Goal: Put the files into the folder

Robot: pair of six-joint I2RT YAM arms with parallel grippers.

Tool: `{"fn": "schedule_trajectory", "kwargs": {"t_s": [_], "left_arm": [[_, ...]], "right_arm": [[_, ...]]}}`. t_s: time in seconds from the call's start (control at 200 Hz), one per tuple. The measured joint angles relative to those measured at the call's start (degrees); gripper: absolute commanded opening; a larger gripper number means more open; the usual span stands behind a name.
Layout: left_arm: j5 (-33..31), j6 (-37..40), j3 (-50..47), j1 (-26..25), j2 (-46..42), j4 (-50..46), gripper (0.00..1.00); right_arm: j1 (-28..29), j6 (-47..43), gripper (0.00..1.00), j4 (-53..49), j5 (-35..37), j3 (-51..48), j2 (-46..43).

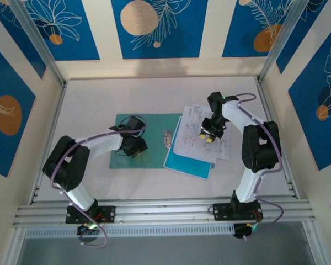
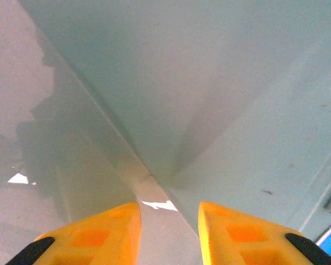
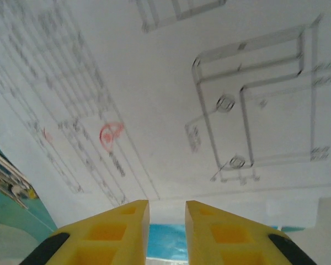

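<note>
The teal-green folder (image 1: pixel 149 149) lies open and flat on the white table, its small metal clip (image 1: pixel 167 138) near the spine. My left gripper (image 1: pixel 135 147) rests low on the folder's left cover (image 2: pixel 237 83). Its yellow fingers (image 2: pixel 107 232) stand apart with bare surface between them, so the left gripper (image 2: pixel 168 207) is open. The files (image 1: pixel 207 141), white printed sheets (image 3: pixel 154 99) over a bright blue sheet (image 1: pixel 187 163), lie askew just right of the clip. My right gripper (image 1: pixel 206 136) hovers close above them, open by a narrow gap (image 3: pixel 166 204) at the paper's edge, with the blue sheet (image 3: pixel 166 243) below.
Aluminium rails (image 1: pixel 165 210) run along the near edge where both arm bases are bolted. Walls and slanted frame posts (image 1: pixel 41 44) close in the table on three sides. Bare white table (image 1: pixel 154 96) stretches behind the folder.
</note>
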Motion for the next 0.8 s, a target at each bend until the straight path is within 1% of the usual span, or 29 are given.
{"fn": "schedule_trajectory", "kwargs": {"t_s": [0.05, 0.26, 0.37, 0.455, 0.585, 0.8], "left_arm": [[0.02, -0.02, 1.03, -0.74, 0.00, -0.17, 0.32], [0.76, -1.88, 1.81, -5.70, 0.11, 1.09, 0.31], [1.18, -2.89, 0.76, -6.49, 0.66, 1.81, 0.31], [1.16, -2.89, 0.42, -6.27, 1.60, 1.84, 0.31], [1.31, -2.89, -0.87, -5.84, 1.97, 2.43, 0.30], [2.69, -2.67, -1.49, -4.70, 1.92, 3.10, 0.30]], "right_arm": [[2.69, 0.39, 0.26, -0.13, -0.09, -0.52, -0.90], [18.80, 2.89, 0.26, 1.36, -2.69, -0.92, -0.81], [23.50, 3.41, 0.26, 1.99, -4.22, -0.92, 2.19], [24.50, 3.56, 0.26, 2.67, -5.18, -1.20, 5.29], [24.02, 3.32, 0.26, 2.62, -5.46, -1.90, 9.03], [21.59, 1.92, 0.26, 1.38, -5.88, -3.93, 9.03]]}}
